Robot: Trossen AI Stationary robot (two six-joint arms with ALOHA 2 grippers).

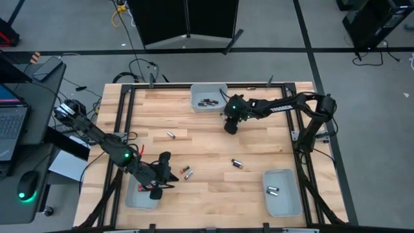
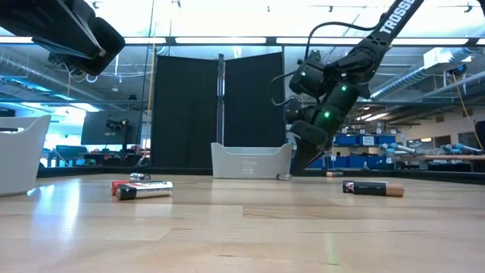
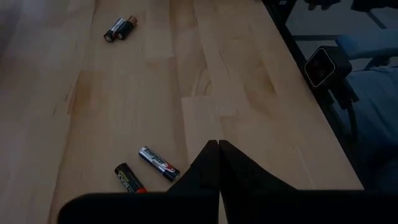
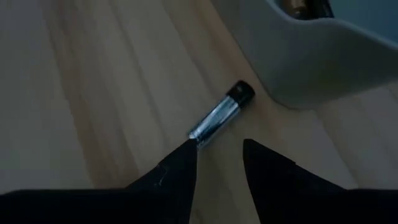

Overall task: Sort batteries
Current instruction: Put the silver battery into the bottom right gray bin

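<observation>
Right gripper (image 1: 229, 127): sits at upper centre of the high view, just below the pale grey plastic tray (image 1: 208, 107) at the table's far edge. Hangs low over the light wooden table (image 1: 213, 145), fingers parted to a moderate gap, holding nothing. In the right wrist view, points at a silver-grey cylindrical battery with a black end (image 4: 221, 116) lying flat on the wood at mid-frame, its black end close to the tray's curved wall. Touches, or very nearly touches, the battery's silver end with one dark fingertip (image 4: 186, 152); cannot tell which.

Left gripper (image 1: 157, 188): lies at lower left of the high view, over the inner edge of a second pale tray (image 1: 132, 200). Fingers pressed together with nothing between them, as shown at bottom centre of the left wrist view.

Loose on the wood in the high view:
- one small silver battery (image 1: 171, 135) left of centre;
- a red-and-black cell and a silver-and-black cell (image 1: 187, 173) side by side, lower centre, just right of the left gripper;
- a silver and a dark battery (image 1: 237, 164) side by side, right of centre.

Already in trays: several dark batteries (image 1: 207, 101) in the top tray, and silver-grey batteries (image 1: 272, 189) in a third pale tray (image 1: 284, 207) at lower right.
</observation>
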